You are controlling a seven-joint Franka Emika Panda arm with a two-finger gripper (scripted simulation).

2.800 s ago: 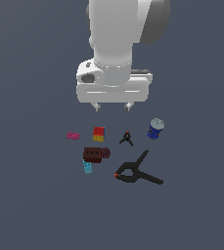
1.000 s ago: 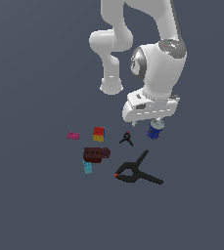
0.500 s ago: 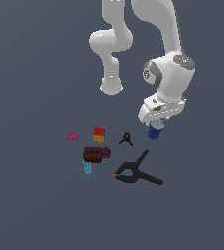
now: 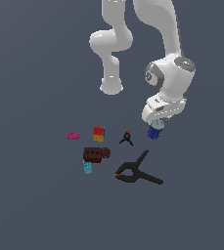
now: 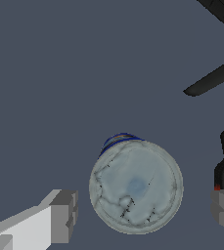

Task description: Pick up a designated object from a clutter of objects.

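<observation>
the floor [image 4: 30, 205] is one flat, dark grey-blue plane that fills both views; no edge, corner or wall of it shows, and nothing of a room beyond it.

on it lie eight small things. one blue can [image 4: 154, 132] with a pale top stands upright at the exterior view's right end of the group. two black clamps: a large one [image 4: 135, 173] with an orange tip nearest the camera, and a tiny one [image 4: 127, 139] between the can and the bricks. one red-yellow-blue cube [image 4: 99, 134], one pink brick [image 4: 73, 135], one dark red brick [image 4: 93, 154] with a small purplish round piece [image 4: 105, 153] touching it, and one cyan brick [image 4: 87, 168] just beside it.

one white arm reaches down over the can. the gripper [image 5: 142, 211] is spread wide, with one finger [image 5: 64, 217] on each side of the can's pale top [image 5: 136, 187], neither touching it in the wrist view.
</observation>
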